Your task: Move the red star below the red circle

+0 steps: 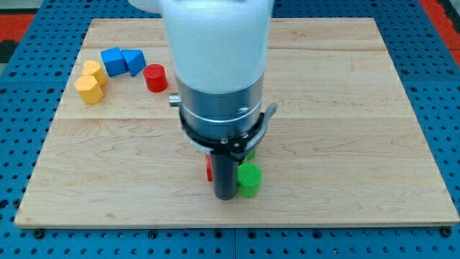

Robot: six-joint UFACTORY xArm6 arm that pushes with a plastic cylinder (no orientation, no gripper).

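Note:
The arm's body fills the middle of the view. My tip (226, 196) rests on the board at the lower middle, right against the left side of the green cylinder (250, 180). The red star (208, 168) is mostly hidden behind the rod; only a thin red sliver shows at its left. The green star (250, 152) is almost fully hidden behind the arm. The red circle block (154, 77) stands at the upper left, far from my tip.
Two blue blocks (122, 61) lie side by side left of the red circle. Two yellow blocks (90, 81) sit at the far left. The wooden board (359, 108) lies on a blue perforated table.

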